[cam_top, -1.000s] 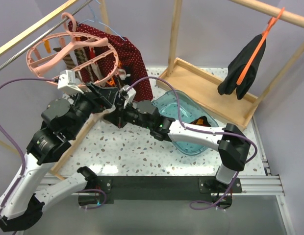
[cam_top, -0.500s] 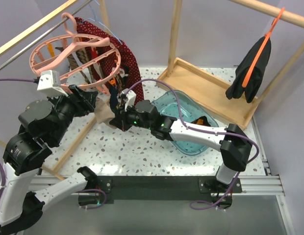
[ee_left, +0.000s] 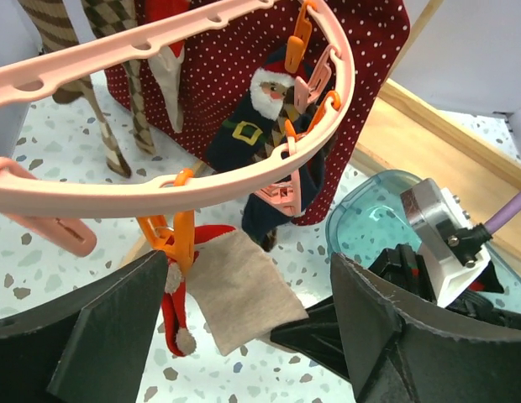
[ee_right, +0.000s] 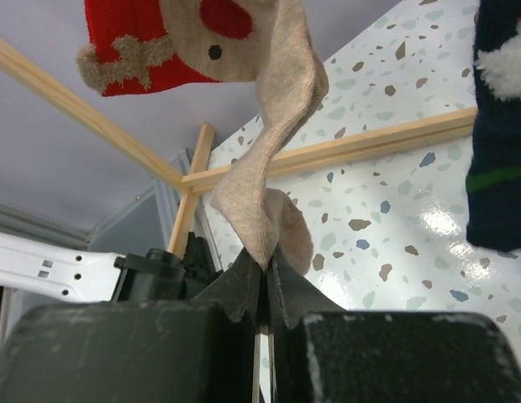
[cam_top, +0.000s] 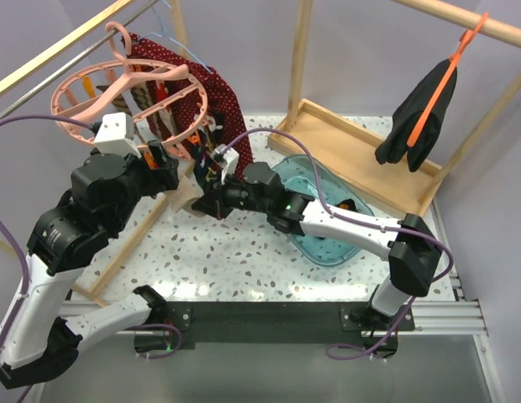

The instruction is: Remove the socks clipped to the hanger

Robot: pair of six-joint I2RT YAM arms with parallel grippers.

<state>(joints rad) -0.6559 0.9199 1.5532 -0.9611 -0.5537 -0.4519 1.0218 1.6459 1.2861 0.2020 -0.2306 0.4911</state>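
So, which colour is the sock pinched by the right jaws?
The sock is beige, red on top; right wrist view.

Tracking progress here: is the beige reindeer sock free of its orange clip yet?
No, the orange clip on the hanger grips the beige sock by its red cuff.
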